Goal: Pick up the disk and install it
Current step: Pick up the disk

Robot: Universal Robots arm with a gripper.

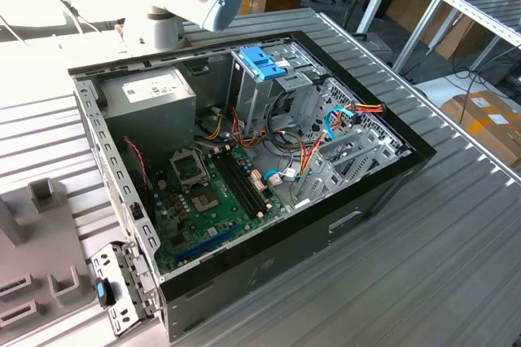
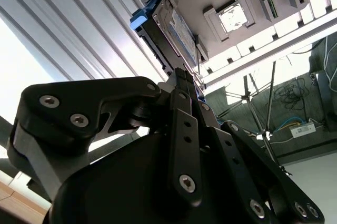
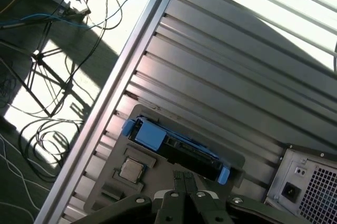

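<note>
The disk (image 3: 176, 148), a dark drive framed by light-blue rails, lies in a recess of a grey fixture plate (image 3: 231, 155) on the ribbed table. In the second wrist view the disk (image 2: 167, 27) sits beyond my fingertips. My gripper (image 3: 184, 173) hovers high above the disk, its two black fingers pressed together with nothing between them. In the second wrist view the gripper (image 2: 182, 73) points at the disk's near edge; it does not touch. The open computer case (image 1: 244, 160) lies on the table.
A square processor chip (image 3: 131, 170) sits in the same fixture plate beside the disk. A blue handle on a grey drive cage (image 1: 262, 62) stands inside the case. The case's rear corner (image 3: 305, 184) is close by. Cables and a tripod (image 3: 52, 87) lie on the floor past the table edge.
</note>
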